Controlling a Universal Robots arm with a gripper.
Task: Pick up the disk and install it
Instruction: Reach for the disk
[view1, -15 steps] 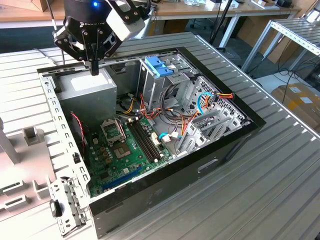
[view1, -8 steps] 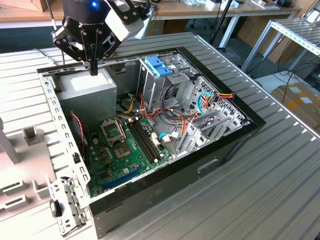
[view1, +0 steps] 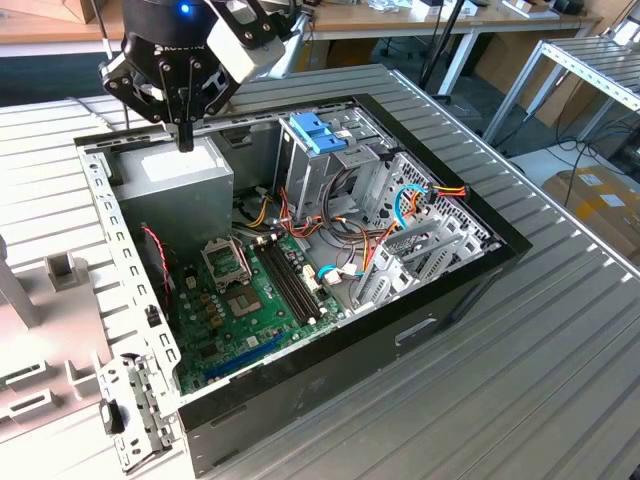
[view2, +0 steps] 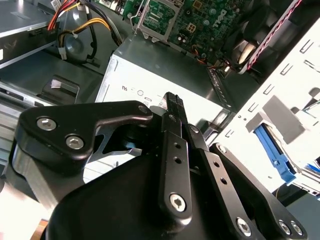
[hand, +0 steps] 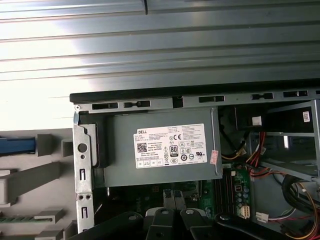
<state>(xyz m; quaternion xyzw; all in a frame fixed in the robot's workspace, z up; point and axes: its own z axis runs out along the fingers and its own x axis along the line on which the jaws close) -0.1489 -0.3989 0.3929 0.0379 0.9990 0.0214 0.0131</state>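
Grey ribbed metal table top, slats running lengthwise. On it:
- One open, black-walled desktop computer case, lying on its side with the interior upward, at the table's centre.
- One pale grey moulded plastic fixture with upright posts, just beside the case at the exterior view's left.

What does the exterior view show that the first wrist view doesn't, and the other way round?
The exterior view adds the whole open case, the blue-latched bracket atop the drive cage, and the CPU socket on the motherboard. The first wrist view adds a blue piece in the pale rack outside the case; too little of it shows to identify it. Both show the gripper, shut and empty, over the power supply, plus the ribbed table.
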